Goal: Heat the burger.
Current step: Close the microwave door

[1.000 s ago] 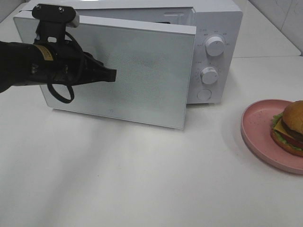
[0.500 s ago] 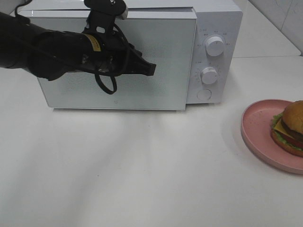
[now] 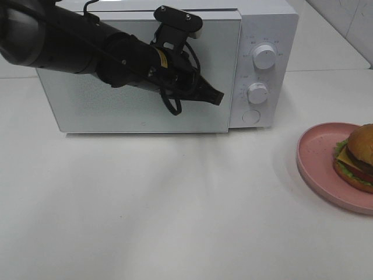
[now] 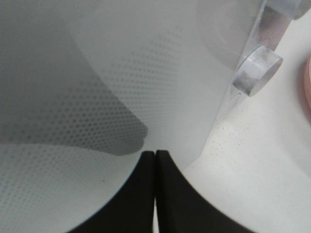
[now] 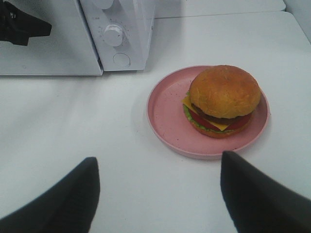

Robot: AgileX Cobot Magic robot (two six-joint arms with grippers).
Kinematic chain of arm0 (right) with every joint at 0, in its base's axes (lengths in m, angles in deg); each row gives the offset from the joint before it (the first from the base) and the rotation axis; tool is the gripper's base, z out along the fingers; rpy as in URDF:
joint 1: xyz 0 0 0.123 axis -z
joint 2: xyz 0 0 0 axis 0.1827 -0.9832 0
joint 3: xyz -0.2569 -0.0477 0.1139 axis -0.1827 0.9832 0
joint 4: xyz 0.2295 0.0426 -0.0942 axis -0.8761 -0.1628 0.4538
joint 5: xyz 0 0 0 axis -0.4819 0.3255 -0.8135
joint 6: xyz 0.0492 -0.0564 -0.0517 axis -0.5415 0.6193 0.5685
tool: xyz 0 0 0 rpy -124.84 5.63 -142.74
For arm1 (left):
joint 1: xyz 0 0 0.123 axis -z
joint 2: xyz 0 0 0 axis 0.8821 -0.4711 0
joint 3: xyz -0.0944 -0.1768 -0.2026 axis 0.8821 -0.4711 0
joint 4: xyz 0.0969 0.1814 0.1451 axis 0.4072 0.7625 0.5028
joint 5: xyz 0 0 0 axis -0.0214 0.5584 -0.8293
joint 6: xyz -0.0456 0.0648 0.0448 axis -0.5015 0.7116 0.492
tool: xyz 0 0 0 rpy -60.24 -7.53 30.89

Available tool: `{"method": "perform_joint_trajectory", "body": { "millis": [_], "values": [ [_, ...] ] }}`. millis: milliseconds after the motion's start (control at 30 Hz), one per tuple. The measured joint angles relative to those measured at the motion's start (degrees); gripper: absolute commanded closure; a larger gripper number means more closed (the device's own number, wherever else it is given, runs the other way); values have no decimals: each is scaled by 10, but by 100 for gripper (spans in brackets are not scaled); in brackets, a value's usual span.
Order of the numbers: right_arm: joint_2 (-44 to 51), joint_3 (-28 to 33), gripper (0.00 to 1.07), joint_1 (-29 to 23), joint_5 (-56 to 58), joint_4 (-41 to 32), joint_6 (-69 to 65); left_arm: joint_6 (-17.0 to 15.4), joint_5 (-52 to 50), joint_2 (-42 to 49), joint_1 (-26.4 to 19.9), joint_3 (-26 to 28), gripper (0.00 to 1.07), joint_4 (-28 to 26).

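From left to right: the white box-shaped microwave [image 3: 175,64], open a second ago, now has its frosted glass door pushed flush by the left gripper [image 3: 214,97], fingers pressed together, empty. The layered burger [image 3: 356,156] remains outside on the pink speckled plate [image 3: 317,157] at right, so heating hasn't begun. The right gripper [image 5: 155,194] hangs wide open over the white table [image 3: 175,210].

Glossy white microwave [image 3: 175,70] with dotted glass door [image 4: 73,97]; matt speckled pink plate [image 5: 167,114]; smooth matt white table [image 3: 175,210].

White microwave [image 3: 256,52] door shut; pink plate [image 3: 317,166] on white table [image 3: 175,210]
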Motion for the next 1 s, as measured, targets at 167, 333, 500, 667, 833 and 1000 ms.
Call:
{"method": "perform_joint_trajectory", "body": {
  "millis": [167,333,500,667,833,1000],
  "values": [
    [0,0,41,0,0,0,0,-18,64,-18,6,56,106,-19],
    [0,0,41,0,0,0,0,-25,80,-21,7,71,106,-25],
    [0,0,41,0,0,0,0,-28,81,-22,10,78,106,-22],
    [0,0,41,0,0,0,0,-29,105,-37,13,115,106,-9],
    [0,0,41,0,0,0,0,-33,152,-58,21,158,106,-14],
    [0,0,41,0,0,0,0,-28,169,-59,24,164,106,-9]
  ]
}}
